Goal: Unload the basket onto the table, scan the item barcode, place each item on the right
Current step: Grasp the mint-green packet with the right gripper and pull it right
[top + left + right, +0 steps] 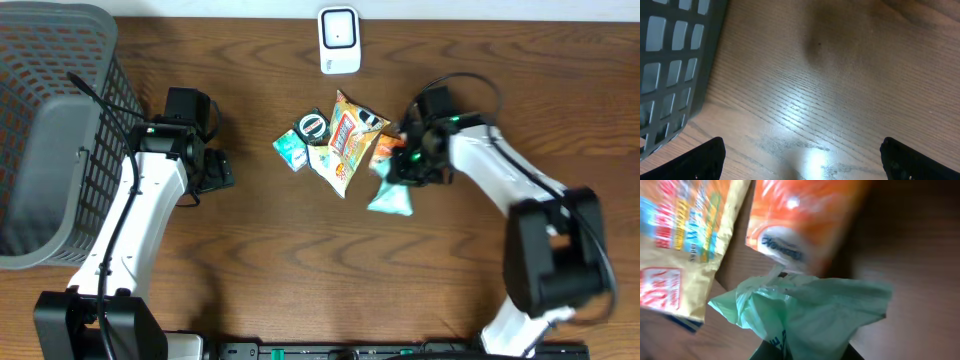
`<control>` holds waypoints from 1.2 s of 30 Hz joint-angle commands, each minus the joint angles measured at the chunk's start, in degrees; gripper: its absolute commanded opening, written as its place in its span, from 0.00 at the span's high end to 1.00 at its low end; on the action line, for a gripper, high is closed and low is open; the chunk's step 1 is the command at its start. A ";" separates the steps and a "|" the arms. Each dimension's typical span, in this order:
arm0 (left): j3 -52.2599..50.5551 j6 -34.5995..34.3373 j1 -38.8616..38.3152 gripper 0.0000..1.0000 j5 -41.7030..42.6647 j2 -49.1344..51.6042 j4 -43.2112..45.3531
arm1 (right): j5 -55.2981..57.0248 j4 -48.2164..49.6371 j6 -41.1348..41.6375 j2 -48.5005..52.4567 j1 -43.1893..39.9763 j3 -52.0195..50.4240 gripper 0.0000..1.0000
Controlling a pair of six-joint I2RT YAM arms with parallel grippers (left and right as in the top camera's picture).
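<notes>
Right wrist cam's a smeary mess: print on the orange packet [805,220] is unreadable, and the pale green bag [830,310] hides the fingers of the right gripper [398,172], so can't tell if it's pinched. The basket [40,150] runs off the overhead's left edge.

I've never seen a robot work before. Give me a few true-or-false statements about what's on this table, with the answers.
1. A grey basket stands beside the left arm. True.
2. The left jaws hold a snack bag. False: they are open over bare table.
3. The white scanner lies in the pile of snacks. False: it sits apart, near the far edge.
4. The right jaws pinch the pale green packet. True.
</notes>
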 commanded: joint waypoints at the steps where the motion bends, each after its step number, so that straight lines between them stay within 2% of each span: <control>1: -0.33 -0.76 0.20 0.02 -1.18 0.00 -0.17 | 16.15 -2.03 1.70 -9.18 -0.07 2.93 0.99; 4: -0.33 -0.76 0.20 0.02 -1.18 0.00 -0.17 | 37.31 -5.01 8.26 -13.00 0.50 2.91 0.98; 7: -0.33 -0.74 0.20 0.02 -1.18 -0.02 -0.15 | 56.28 -9.20 14.69 -12.74 1.53 2.32 0.99; 12: -0.33 -0.76 0.20 0.02 -1.18 0.00 -0.17 | 69.11 -6.01 14.86 -6.88 0.76 -2.73 0.99; 15: -0.33 -0.74 0.20 0.02 -1.18 0.00 -0.17 | 69.35 -6.16 15.19 -1.86 0.76 -2.78 0.98; 19: -0.33 -0.74 0.20 0.02 -1.18 0.00 -0.17 | 70.23 -5.62 15.17 5.11 0.55 -2.78 0.88; 23: -0.33 -0.76 0.20 0.02 -1.18 0.00 -0.17 | 66.69 -7.32 15.02 7.15 1.97 -2.75 0.73; 25: -0.33 -0.74 0.20 0.02 -1.18 0.00 -0.17 | 62.34 -7.72 13.11 6.88 3.34 -2.64 0.61; 27: -0.33 -0.74 0.20 0.02 -1.18 0.00 -0.17 | 56.96 -8.98 11.43 6.67 5.40 -2.47 0.41; 32: -0.33 -0.76 0.20 0.02 -1.18 -0.02 -0.17 | 52.78 -14.01 11.50 6.23 9.25 1.64 0.34; 35: -0.33 -0.74 0.20 0.02 -1.18 0.00 -0.15 | 52.81 -19.58 11.47 6.23 10.34 7.63 0.32; 36: -0.33 -0.76 0.20 0.03 -1.18 0.00 -0.17 | 52.83 -21.20 11.45 6.23 10.34 9.31 0.28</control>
